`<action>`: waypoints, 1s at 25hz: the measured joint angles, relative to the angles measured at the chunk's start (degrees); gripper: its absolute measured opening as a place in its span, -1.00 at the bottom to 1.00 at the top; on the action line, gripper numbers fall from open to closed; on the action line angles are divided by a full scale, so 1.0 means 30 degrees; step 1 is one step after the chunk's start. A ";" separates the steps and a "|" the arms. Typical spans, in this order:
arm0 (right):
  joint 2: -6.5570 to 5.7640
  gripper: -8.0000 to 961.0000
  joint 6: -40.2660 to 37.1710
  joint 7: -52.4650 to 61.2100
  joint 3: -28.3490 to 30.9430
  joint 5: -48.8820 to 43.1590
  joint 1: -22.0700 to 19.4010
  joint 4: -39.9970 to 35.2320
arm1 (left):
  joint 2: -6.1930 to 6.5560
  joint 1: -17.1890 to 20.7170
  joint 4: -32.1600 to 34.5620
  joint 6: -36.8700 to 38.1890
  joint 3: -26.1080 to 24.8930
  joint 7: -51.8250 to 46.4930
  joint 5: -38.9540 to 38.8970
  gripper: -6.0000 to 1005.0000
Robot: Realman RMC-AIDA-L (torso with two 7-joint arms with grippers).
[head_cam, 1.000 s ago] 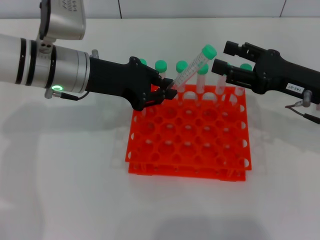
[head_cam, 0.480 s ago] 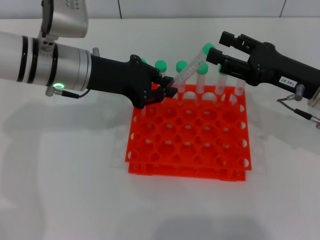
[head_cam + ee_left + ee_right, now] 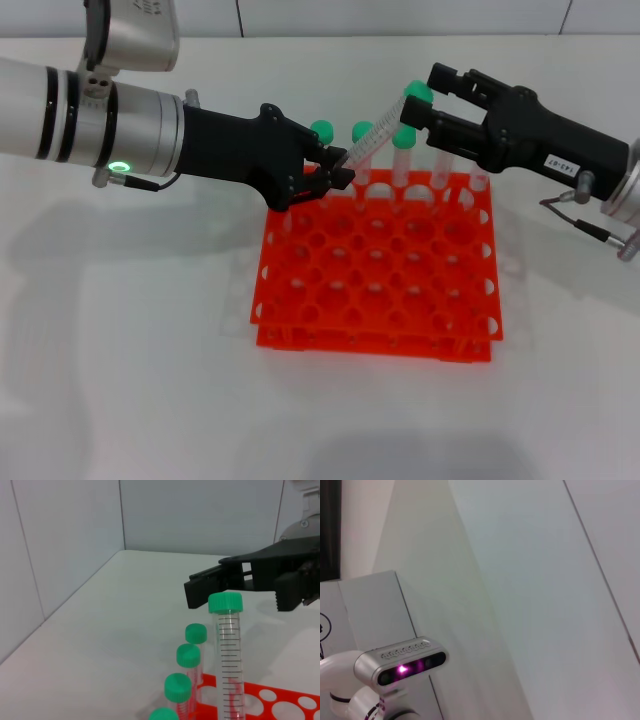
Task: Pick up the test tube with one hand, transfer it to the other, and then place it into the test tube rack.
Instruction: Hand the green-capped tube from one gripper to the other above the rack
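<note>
My left gripper point(image 3: 338, 172) is shut on the lower end of the test tube point(image 3: 374, 141), over the rack's back edge. The tube tilts up to the right, and its green cap point(image 3: 417, 93) sits between the open fingers of my right gripper point(image 3: 428, 98). I cannot tell whether those fingers touch the cap. In the left wrist view the held test tube point(image 3: 229, 655) stands in front of the right gripper point(image 3: 244, 586), whose jaws spread wide behind the cap. The orange-red test tube rack point(image 3: 375, 275) lies below both grippers.
Several other green-capped tubes point(image 3: 362, 131) stand in the rack's back row, close under the held tube, also seen as tube caps point(image 3: 188, 655) in the left wrist view. White table surrounds the rack. The right wrist view shows only walls and a camera unit point(image 3: 402, 661).
The right gripper has moved left toward the tube, and its open fingers now flank the green cap. The left gripper has kept its hold, shifting only slightly.
</note>
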 joint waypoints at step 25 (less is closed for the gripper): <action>0.0000 0.54 0.0386 -0.0377 0.0009 -0.0002 0.0224 0.0368 | -0.0130 -0.0052 0.0002 -0.0125 0.0472 0.0040 -0.0050 -0.51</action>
